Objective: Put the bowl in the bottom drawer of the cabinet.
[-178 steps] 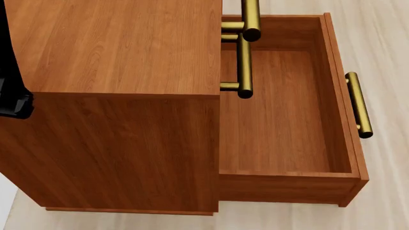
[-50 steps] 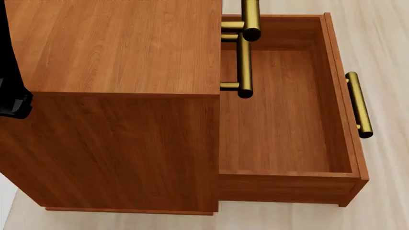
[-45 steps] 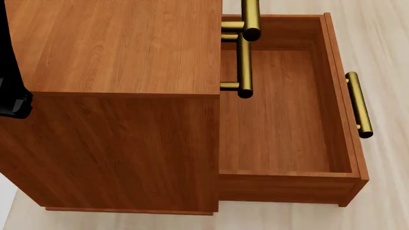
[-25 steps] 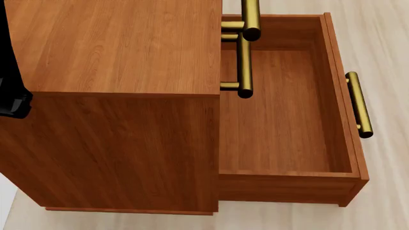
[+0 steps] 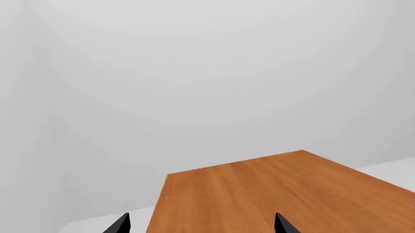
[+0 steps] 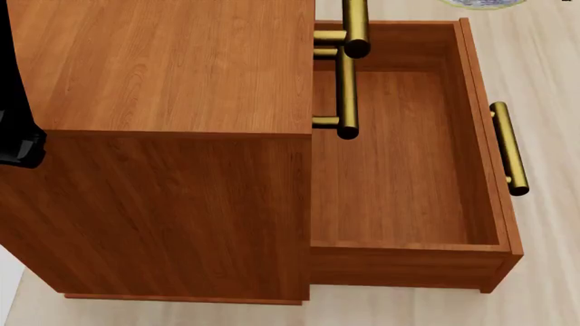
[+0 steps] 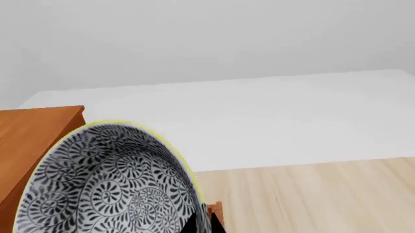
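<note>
Right pincer grips the patterned blue-grey ceramic bowl; left pincer open over the reddish-brown wooden cabinet; box-shaped bottom drawer pulled out.

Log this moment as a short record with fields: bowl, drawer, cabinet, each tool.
bowl: patterned bowl takes up the lower left of the right wrist view, close to the camera; its rim just shows at the head view's top edge
bottom drawer: bottom drawer pulled out, nothing inside
cabinet: cabinet, upper drawers shut
right tool: dark fingertip at the bowl's rim; grip cannot be told
left tool: left tool open, over the cabinet top
</note>
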Tool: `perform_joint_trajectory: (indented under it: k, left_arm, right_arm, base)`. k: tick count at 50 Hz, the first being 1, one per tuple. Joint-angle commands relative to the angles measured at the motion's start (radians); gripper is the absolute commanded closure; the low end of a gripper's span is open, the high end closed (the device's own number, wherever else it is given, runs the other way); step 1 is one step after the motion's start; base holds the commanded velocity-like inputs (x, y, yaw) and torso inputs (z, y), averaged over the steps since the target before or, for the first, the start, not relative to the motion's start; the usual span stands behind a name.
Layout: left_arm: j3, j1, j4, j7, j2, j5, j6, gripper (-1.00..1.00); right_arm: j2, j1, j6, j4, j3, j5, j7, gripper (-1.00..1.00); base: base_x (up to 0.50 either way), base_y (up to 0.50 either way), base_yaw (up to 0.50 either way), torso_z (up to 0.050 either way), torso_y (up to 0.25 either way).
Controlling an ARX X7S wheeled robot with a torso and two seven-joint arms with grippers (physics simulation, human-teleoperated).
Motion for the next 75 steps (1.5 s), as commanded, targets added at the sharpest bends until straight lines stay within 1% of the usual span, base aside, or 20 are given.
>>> perform_joint_trajectory:
  k: [1,14,51,75]
  left_arm:
    - [-0.010,-0.009,-0.017,0.046,0.013,0.016,-0.008,-1.00]
    - [-0.010,-0.005,-0.019,0.048,0.010,0.017,0.000,-1.00]
    - [-0.005,0.001,-0.015,0.043,0.004,0.014,0.009,-1.00]
    - [-0.006,-0.002,-0.013,0.037,-0.003,0.006,0.012,-1.00]
  right_arm:
    - [-0.037,0.027,0.021,0.007,-0.040,-0.027,-0.031,1.00]
    - [-0.053,0.030,0.029,0.013,-0.070,-0.042,-0.050,1.00]
    - [0.005,-0.028,0.039,-0.017,-0.068,-0.028,-0.002,1.00]
    - [0.005,-0.049,0.079,0.000,-0.120,-0.038,-0.001,1.00]
  base:
    - [0.02,-0.01,-0.01,0.000,0.000]
    - [0.00,0.00,0.00,0.000,-0.002]
    - [0.00,0.00,-0.01,0.000,-0.002]
    - [0.00,0.00,0.00,0.000,-0.002]
